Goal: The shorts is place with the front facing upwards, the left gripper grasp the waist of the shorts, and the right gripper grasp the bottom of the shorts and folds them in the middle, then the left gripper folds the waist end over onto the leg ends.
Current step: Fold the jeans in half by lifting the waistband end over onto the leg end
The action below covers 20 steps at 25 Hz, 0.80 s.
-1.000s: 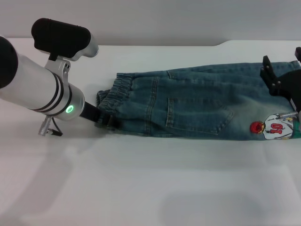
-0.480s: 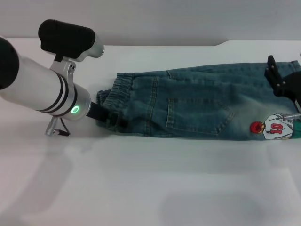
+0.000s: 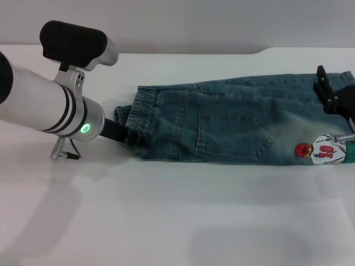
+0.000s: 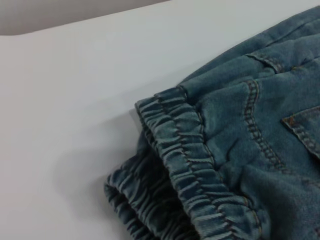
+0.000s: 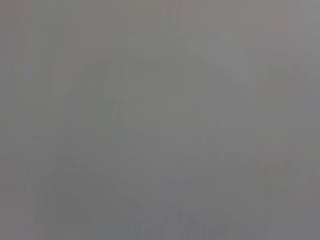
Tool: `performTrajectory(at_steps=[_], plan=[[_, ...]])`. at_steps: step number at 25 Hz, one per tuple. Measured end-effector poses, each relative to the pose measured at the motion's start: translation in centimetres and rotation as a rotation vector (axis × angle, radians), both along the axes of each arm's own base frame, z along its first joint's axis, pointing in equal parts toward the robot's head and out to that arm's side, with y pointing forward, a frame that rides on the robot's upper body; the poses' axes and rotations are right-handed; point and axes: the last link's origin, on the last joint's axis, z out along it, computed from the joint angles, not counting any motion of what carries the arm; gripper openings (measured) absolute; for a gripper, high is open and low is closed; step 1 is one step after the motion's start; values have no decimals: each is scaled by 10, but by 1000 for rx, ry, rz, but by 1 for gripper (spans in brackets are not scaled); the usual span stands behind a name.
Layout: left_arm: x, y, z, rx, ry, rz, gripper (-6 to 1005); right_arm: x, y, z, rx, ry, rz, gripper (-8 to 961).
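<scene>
The blue denim shorts (image 3: 233, 122) lie flat on the white table, folded lengthwise with a patch pocket up. The waist of the shorts (image 3: 136, 113) points left, its gathered band crossing the lower middle of the left wrist view (image 4: 190, 160). The bottom of the shorts (image 3: 345, 145) runs off the right edge by the cartoon print (image 3: 324, 148). My left gripper (image 3: 130, 136) sits low on the table, touching the near corner of the waistband. My right gripper (image 3: 335, 97) hovers over the leg end at the right edge, partly out of view. The right wrist view shows only plain grey.
The white table (image 3: 166, 210) spreads in front of the shorts and to their left. Its back edge meets a grey wall, with a step in the edge at the back right (image 3: 260, 51).
My left arm has slid a little right, pressing its tip closer into the waistband. My right gripper has drawn slightly toward the right edge. The shorts have hardly moved.
</scene>
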Motion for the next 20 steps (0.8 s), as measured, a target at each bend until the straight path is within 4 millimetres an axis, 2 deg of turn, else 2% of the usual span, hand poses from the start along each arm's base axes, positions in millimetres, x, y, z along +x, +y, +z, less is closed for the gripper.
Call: performTrajectory(at_steps=[11,15,16,20], plan=[[-1,1,1,8,-3,-2,217,0,0,-1,-5,5,-2,739],[5,1,7,21,-14,-12,146,0,4,-7,-44,-1,-15,739],[10,-1,16,35,-23,-25,128,0,6,-10,-58,-3,-18,739],[19,-3,30,63,-35,-44,79,-1,14,-20,-118,-10,-34,739]])
